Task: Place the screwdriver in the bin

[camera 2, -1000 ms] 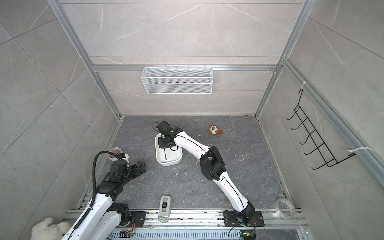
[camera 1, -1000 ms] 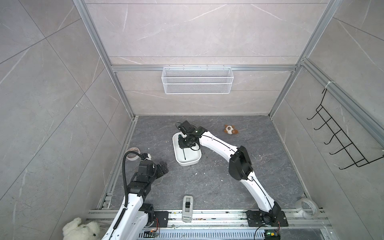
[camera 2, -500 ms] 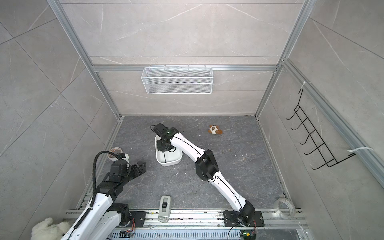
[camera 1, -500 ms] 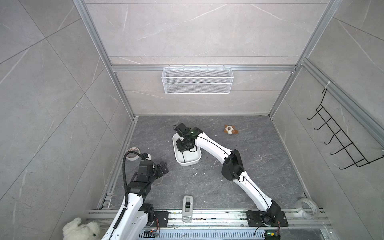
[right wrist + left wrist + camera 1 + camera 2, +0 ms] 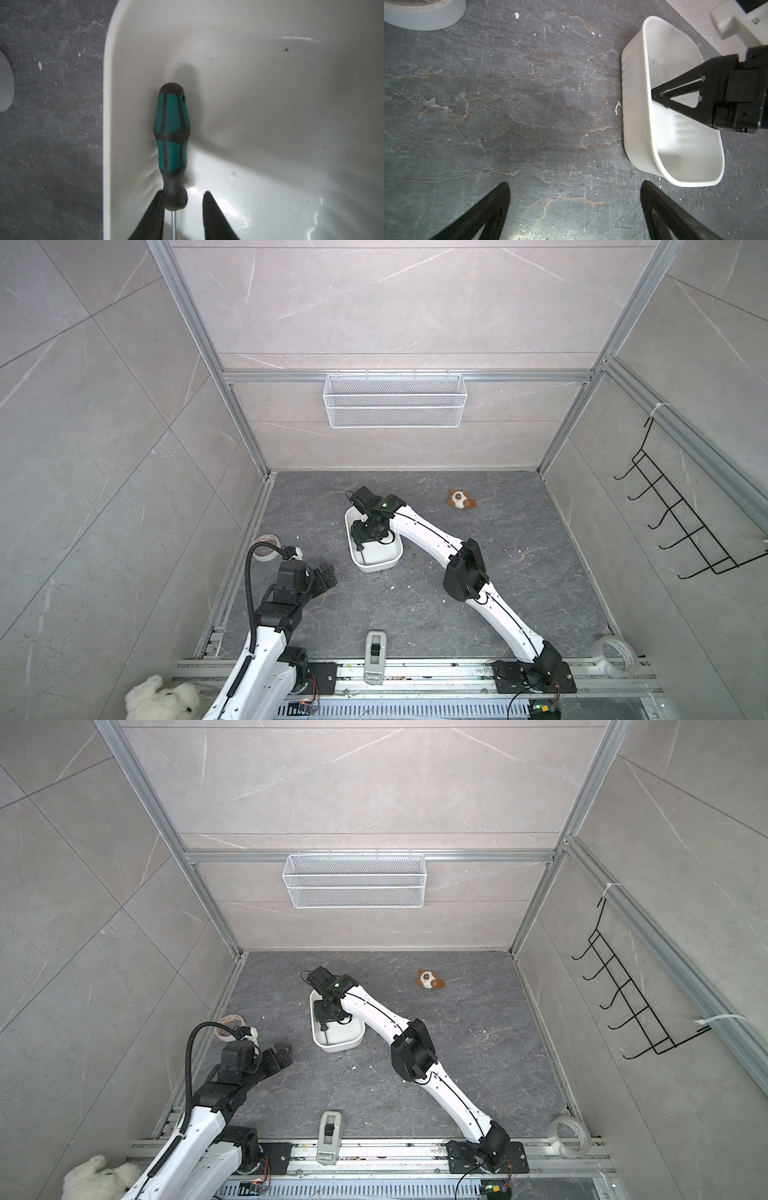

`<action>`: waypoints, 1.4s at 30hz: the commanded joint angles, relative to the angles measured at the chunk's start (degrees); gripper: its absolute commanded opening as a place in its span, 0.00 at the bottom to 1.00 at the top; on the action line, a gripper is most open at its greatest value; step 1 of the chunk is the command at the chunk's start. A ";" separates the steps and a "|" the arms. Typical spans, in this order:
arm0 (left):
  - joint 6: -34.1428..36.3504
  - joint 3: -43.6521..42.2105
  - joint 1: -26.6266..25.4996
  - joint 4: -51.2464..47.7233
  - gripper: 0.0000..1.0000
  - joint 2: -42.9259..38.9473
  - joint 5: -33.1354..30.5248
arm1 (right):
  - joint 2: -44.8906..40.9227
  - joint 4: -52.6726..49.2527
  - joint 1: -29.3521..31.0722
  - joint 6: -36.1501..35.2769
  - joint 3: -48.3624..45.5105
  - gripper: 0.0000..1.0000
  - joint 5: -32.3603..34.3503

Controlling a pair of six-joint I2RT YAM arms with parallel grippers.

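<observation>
The screwdriver point(image 5: 171, 128), with its green-and-black handle, lies inside the white bin point(image 5: 107, 124) along one long wall. Its thin shaft runs back between my right gripper's fingers. My right gripper point(image 5: 183, 193) is open low inside the bin: one finger touches the handle's neck and the other stands clear of it. In both top views the right gripper point(image 5: 360, 541) reaches down into the bin point(image 5: 376, 566) at the middle of the floor. My left gripper point(image 5: 575, 184) is open and holds nothing, hovering over bare floor beside the bin point(image 5: 635, 124).
A white mesh basket point(image 5: 395, 406) hangs on the back wall. A small plush toy point(image 5: 461, 499) lies at the back right. A tape roll point(image 5: 266, 541) sits by the left wall, a tape dispenser point(image 5: 375, 649) at the front edge, and a clear tape roll point(image 5: 613, 657) front right.
My right gripper has sunk deeper into the bin and its jaws have parted, letting go of the screwdriver handle. The left arm has not moved.
</observation>
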 commanded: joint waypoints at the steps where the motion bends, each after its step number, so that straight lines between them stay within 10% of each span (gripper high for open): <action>1: 0.27 0.26 0.07 1.78 1.00 0.18 0.22 | -3.26 -1.93 0.28 -0.84 -0.61 0.35 1.35; 10: -0.17 0.58 0.06 1.61 1.00 2.20 0.86 | -16.90 -0.17 1.27 -3.32 -15.67 0.39 7.08; 28: -1.65 0.02 -0.27 3.46 1.00 5.49 2.44 | -81.74 55.43 -8.71 -26.09 -107.24 0.78 49.90; 32: -2.09 -0.11 -0.36 3.08 1.00 5.32 2.12 | -82.95 73.03 -15.29 -37.88 -118.39 0.78 50.93; 42: -2.11 -0.18 -0.36 3.46 1.00 5.87 2.95 | -73.33 88.39 -25.98 -24.26 -125.27 0.86 53.12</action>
